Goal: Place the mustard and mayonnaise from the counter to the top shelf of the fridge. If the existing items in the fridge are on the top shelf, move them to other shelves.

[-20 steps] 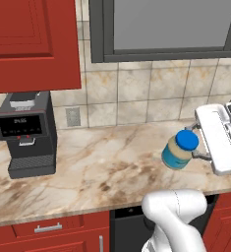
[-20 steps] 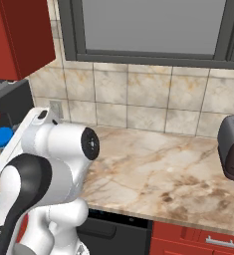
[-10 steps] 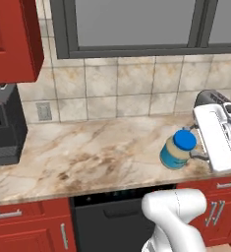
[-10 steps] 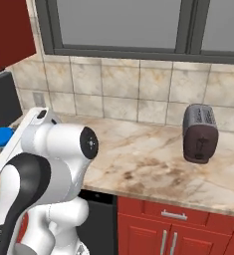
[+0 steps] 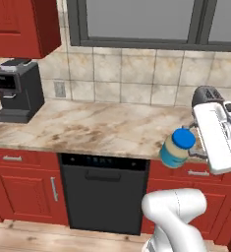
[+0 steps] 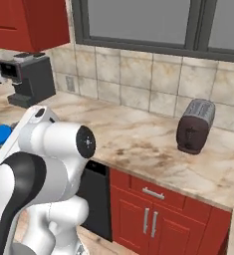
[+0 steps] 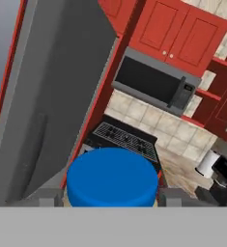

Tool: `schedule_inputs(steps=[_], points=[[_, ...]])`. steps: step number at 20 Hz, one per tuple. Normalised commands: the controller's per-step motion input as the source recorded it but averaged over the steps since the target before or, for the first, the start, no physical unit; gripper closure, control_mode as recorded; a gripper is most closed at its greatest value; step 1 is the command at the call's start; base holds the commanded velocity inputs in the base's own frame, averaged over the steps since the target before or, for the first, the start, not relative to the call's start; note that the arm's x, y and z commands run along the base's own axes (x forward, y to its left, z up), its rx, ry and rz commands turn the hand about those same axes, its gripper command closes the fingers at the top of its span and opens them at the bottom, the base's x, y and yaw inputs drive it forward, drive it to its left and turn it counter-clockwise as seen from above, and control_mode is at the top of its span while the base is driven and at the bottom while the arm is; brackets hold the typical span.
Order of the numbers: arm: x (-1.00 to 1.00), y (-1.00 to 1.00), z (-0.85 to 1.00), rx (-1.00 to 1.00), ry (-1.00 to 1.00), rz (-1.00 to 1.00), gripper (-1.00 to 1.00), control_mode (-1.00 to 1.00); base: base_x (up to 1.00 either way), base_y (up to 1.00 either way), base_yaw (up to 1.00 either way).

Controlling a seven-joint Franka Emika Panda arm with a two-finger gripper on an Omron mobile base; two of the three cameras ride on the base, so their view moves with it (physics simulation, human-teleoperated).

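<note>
Gripper point(image 5: 189, 143) pinching the mayonnaise point(image 5: 176, 147) by its sides — jar lifted clear, just off the counter point(image 5: 87, 128) front edge, right of the dishwasher point(image 5: 103, 192), below the toaster point(image 5: 205, 96), coffee machine point(image 5: 16, 89) far along the counter.

base: has driven back from the long beige-brown marbled counter point(image 5: 87, 128), so both base views shifted
newly seen: black dishwasher front point(image 5: 103, 194), red cabinet doors and wooden floor, below the claw's height
black coffee machine point(image 5: 16, 91): again visible, far from the claw
</note>
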Motion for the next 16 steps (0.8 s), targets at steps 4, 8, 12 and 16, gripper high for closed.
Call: schedule_inputs(steps=[4, 8, 12, 16], points=[[0.00, 0.00, 0.00, 0.00, 0.00, 0.00, 1.00, 1.00, -0.68, -0.47, 0.86], [0.00, 0.00, 0.00, 0.00, 0.00, 0.00, 1.00, 1.00, -0.93, -0.51, 0.84], [0.00, 0.00, 0.00, 0.00, 0.00, 0.00, 1.00, 1.00, -0.71, -0.38, 0.90], [0.00, 0.00, 0.00, 0.00, 0.00, 0.00, 1.00, 1.00, -0.70, -0.47, 0.84]])
